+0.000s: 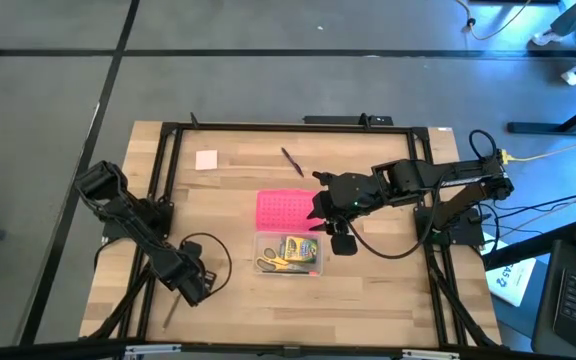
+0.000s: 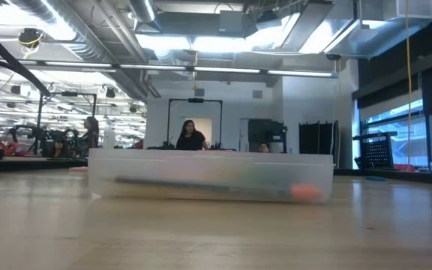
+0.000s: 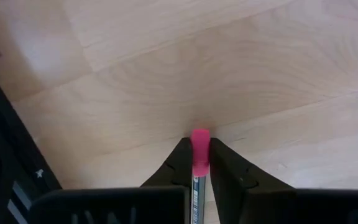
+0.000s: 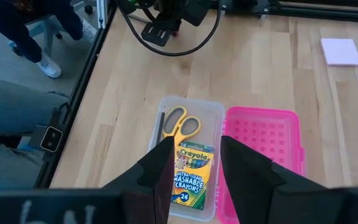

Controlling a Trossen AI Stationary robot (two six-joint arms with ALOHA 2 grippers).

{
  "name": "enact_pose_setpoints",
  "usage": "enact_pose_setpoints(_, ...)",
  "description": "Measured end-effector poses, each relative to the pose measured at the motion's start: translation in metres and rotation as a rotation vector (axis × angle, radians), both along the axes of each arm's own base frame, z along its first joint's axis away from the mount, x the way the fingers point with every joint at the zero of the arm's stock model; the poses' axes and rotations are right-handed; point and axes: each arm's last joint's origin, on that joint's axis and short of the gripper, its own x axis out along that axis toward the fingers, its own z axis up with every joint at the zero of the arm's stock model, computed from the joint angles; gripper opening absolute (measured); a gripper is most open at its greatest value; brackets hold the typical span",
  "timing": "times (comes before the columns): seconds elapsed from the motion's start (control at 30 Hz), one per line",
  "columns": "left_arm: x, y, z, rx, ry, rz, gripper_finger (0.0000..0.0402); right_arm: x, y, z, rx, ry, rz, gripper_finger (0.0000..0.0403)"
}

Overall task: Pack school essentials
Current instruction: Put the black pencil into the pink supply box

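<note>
Our left gripper (image 3: pixel 199 163) fingers clench a pencil (image 3: pixel 199 155); next we let go of it low down, outside the clear case (image 1: pixel 288 254). Right gripper (image 4: pixel 194 163) fingers part-spread, empty, above it.

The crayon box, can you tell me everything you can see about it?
The crayon box is a small yellow-green cardboard pack printed "Crayola", "washable crayons" and "24". It looks closed and lies flat, face up, inside the clear case near the middle of the table. The yellow-handled scissors lie right beside it in the same case, close enough that they may touch. The pink lid rests alongside the case. The right claw hangs above the box, not touching it.
</note>
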Motion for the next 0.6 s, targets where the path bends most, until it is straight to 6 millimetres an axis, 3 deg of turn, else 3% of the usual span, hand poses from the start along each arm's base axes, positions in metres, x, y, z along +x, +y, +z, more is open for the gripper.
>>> enact_pose_setpoints(0.6, 0.032, -0.009, 0.026, 0.056, -0.242, -0.192, 0.0023, 0.000, 0.000, 0.000, 0.000, 0.000, 0.000, 0.0133)
